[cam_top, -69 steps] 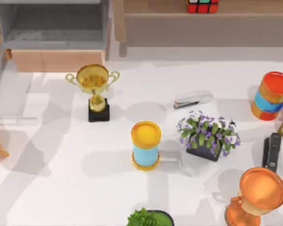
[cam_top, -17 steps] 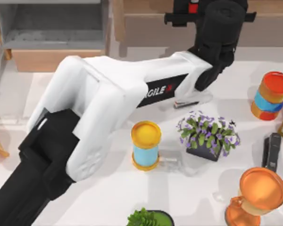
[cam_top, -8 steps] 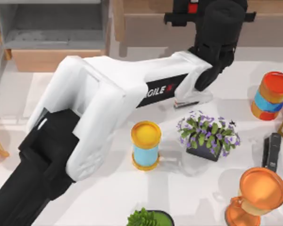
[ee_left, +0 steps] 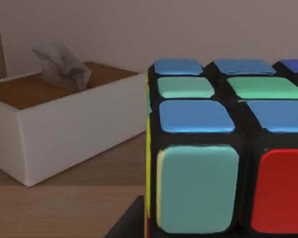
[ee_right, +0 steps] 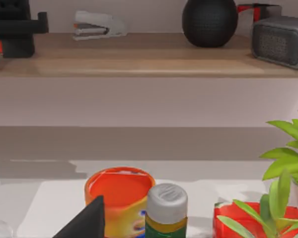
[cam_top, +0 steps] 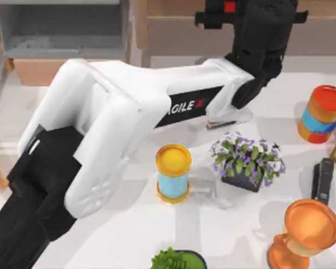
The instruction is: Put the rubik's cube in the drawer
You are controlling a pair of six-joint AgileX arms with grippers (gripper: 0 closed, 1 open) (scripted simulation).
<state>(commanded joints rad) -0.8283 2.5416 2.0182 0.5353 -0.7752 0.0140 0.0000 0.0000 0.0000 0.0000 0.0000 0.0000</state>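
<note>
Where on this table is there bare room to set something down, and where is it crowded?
Bare white tabletop lies between the yellow-lidded blue canister, the green plant at the near edge and the copper trophy. The right side is crowded: purple flower pot, black stapler, orange striped can. The white left arm covers the middle.

**Even, soft light with faint shadows**

The top view is bright: the white counter [cam_top: 129, 235] carries pale, soft-edged grey shadows, and the copper trophy [cam_top: 305, 232] shows mild sheen without harsh glare. The left wrist view is dimmer and warmer, the rubik's cube [ee_left: 223, 158] close and slightly soft. The right wrist view is evenly lit.
</note>
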